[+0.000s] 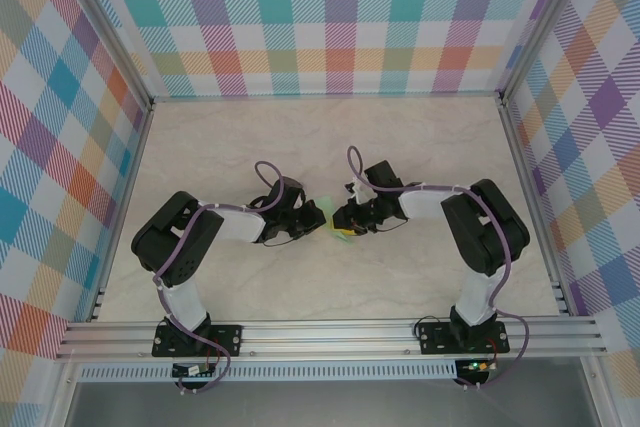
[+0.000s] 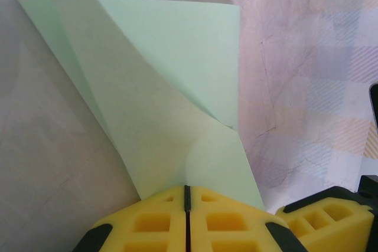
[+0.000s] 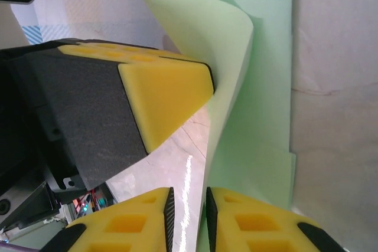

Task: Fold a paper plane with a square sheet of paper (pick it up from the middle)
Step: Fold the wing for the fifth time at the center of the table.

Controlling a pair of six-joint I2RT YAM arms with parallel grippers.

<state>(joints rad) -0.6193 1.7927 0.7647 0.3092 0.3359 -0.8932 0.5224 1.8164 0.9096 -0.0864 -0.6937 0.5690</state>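
Note:
The square sheet of paper [image 2: 177, 51] is pale mint green, partly folded, with one flap curling up off the table. In the top view it is a small green patch [image 1: 334, 211] between the two wrists at mid table. My left gripper [image 2: 187, 188] is shut, with the paper's near corner pinched at its yellow fingertips. My right gripper [image 3: 188, 192] is open by a narrow gap. The paper's raised edge [image 3: 227, 116] runs down into that gap against the right pad. The left gripper's yellow finger [image 3: 165, 90] touches the curl from the left.
The marble-look table [image 1: 420, 147] is walled by plaid panels [image 1: 330, 17] at the back and both sides. An aluminium rail [image 1: 330, 335] crosses the near edge. Both arms [image 1: 180, 237] [image 1: 485, 227] bend inward, wrists almost touching at the centre.

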